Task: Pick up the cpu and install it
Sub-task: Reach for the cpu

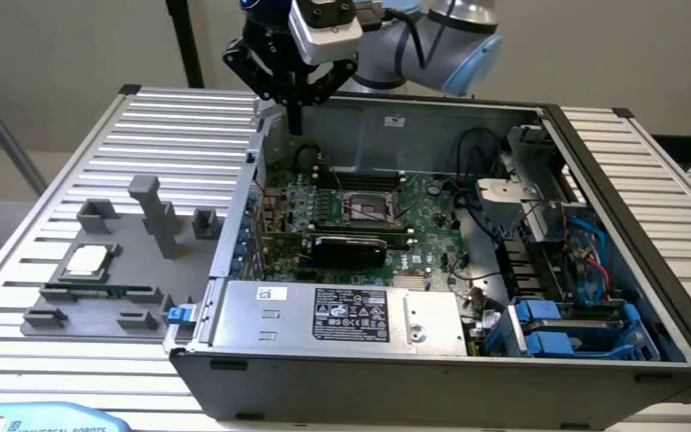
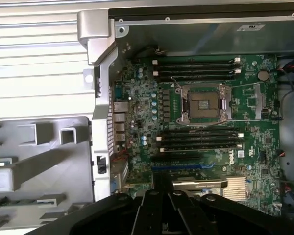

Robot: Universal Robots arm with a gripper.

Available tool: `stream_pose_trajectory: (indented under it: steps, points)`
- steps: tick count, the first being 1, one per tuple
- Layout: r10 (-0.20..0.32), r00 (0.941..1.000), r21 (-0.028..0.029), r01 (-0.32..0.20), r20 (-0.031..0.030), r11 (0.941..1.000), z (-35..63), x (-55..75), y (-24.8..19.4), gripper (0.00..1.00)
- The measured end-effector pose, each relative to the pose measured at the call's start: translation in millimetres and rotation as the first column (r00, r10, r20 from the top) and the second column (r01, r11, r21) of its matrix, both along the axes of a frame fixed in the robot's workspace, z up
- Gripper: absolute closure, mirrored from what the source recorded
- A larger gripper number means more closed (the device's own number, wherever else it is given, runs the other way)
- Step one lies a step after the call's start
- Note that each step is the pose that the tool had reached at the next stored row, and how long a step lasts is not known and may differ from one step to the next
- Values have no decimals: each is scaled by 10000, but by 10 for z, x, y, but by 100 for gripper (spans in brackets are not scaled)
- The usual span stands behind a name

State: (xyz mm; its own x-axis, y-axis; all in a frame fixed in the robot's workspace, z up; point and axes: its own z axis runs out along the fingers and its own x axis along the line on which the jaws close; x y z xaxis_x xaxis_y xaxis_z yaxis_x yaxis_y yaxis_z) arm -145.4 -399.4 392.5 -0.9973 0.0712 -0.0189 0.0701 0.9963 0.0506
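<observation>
The cpu, a small square chip with a silvery top, lies flat in its seat on the grey tray at the exterior view's left. My gripper hangs shut and holds nothing, high over the back left corner of the open computer case, well apart from the cpu. The green motherboard lies inside the case with its dark metal-framed socket uncovered. In the wrist view the socket shows an open middle, and my gripper is dark in the foreground over the board's edge.
Grey posts stand up from the tray. Inside the case are a silver power supply box, blue drive bays, cables and memory sticks. The slatted metal table runs all round. A black pole rises behind.
</observation>
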Motion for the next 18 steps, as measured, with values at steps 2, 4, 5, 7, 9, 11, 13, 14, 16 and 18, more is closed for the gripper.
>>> stream_pose_trajectory:
  steps: [2,4,5,7,9,11,13,14,16,18]
  points:
    - [-1,10000,3,1,0,10000,0,-90,0,89]
    - [0,10000,6,0,-1,10000,0,-180,0,89]
    - [-1,10000,7,1,0,10000,-1,-227,0,89]
    - [0,10000,7,0,0,10000,-1,-317,0,89]
    - [-1,10000,8,1,0,10000,-3,-408,0,89]
    - [0,10000,8,0,0,10000,-4,-500,0,89]
    - [0,10000,7,0,-1,10000,-5,-591,0,89]
    - [-1,10000,8,1,-1,10000,-6,-637,0,89]
    - [0,10000,7,0,-1,10000,-8,-727,0,89]
    - [-1,10000,8,1,-2,10000,-11,-818,0,89]
